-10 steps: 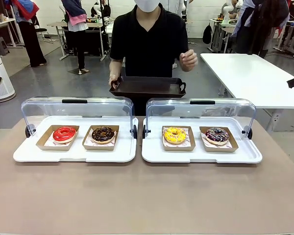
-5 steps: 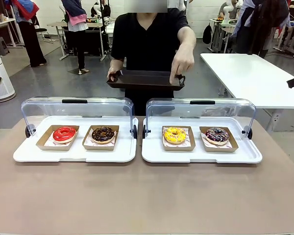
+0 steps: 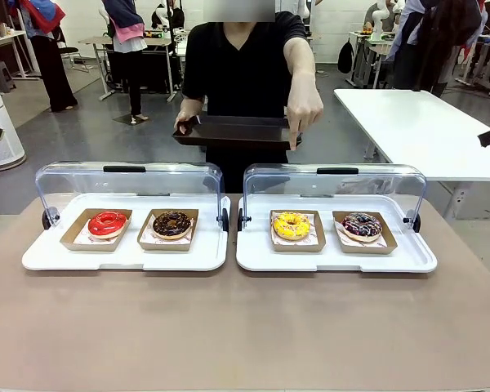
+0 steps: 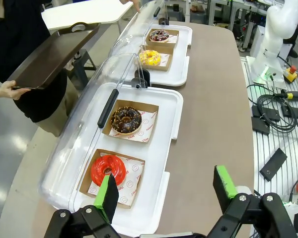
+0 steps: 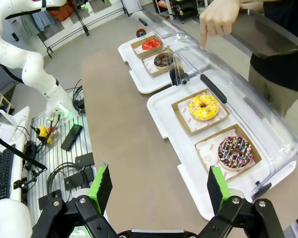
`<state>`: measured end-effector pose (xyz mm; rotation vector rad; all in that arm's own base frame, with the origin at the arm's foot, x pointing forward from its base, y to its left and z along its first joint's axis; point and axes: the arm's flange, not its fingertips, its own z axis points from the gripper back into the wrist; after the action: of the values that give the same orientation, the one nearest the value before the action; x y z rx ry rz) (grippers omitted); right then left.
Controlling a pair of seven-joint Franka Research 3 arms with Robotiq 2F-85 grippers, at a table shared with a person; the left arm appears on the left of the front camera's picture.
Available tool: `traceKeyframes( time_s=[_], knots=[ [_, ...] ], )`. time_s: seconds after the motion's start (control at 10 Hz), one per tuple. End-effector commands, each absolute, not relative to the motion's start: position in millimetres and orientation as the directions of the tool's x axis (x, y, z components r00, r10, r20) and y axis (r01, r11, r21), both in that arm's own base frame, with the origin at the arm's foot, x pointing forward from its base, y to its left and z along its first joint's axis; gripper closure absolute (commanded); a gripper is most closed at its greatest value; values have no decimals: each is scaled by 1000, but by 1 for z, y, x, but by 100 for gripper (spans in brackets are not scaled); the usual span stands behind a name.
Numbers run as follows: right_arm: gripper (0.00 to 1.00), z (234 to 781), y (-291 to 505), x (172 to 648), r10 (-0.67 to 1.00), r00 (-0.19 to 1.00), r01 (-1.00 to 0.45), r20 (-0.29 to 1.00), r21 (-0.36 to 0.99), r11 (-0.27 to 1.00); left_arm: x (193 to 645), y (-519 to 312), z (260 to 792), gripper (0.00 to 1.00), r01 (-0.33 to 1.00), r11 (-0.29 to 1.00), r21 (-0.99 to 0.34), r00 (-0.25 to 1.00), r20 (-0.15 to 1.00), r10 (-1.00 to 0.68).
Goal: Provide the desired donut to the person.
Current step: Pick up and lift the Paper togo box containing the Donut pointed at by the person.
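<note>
Four donuts sit in paper trays: red (image 3: 108,223) and chocolate (image 3: 172,224) on the left white tray (image 3: 49,257), yellow (image 3: 291,225) and sprinkled chocolate (image 3: 361,225) on the right white tray (image 3: 408,261). The person (image 3: 245,65) holds a dark serving tray (image 3: 233,131) in one hand. The other hand (image 3: 305,110) points a finger down, above the yellow donut (image 5: 203,107). My left gripper (image 4: 166,191) hangs open near the red donut (image 4: 108,169). My right gripper (image 5: 159,191) hangs open, on the near side of the sprinkled donut (image 5: 234,151).
Clear hinged lids (image 3: 126,175) stand raised behind both white trays, between the donuts and the person. The brown tabletop (image 3: 245,327) stretches in front of the trays. A white side table (image 3: 416,122) stands at the right. Cables and boxes (image 4: 273,109) lie beside the table on the robot's side.
The person's free hand went from raised at the chest to stretched forward, finger pointing down over the yellow donut. The dark tray shifted slightly. Both grippers stayed open.
</note>
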<state>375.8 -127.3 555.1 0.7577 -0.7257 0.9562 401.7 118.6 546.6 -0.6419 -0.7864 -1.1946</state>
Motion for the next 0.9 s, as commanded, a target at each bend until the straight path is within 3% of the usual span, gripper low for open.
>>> traceKeyframes(
  time_s=[0.0, 0.8],
  knots=[
    [0, 555, -126, 376, 430, 387, -901, 816, 234, 366, 402, 118, 547, 0, 967, 252, -30, 167, 820, -547],
    [0, 555, -126, 376, 430, 387, -901, 816, 234, 366, 402, 118, 547, 0, 967, 252, -30, 167, 820, -547]
  ],
)
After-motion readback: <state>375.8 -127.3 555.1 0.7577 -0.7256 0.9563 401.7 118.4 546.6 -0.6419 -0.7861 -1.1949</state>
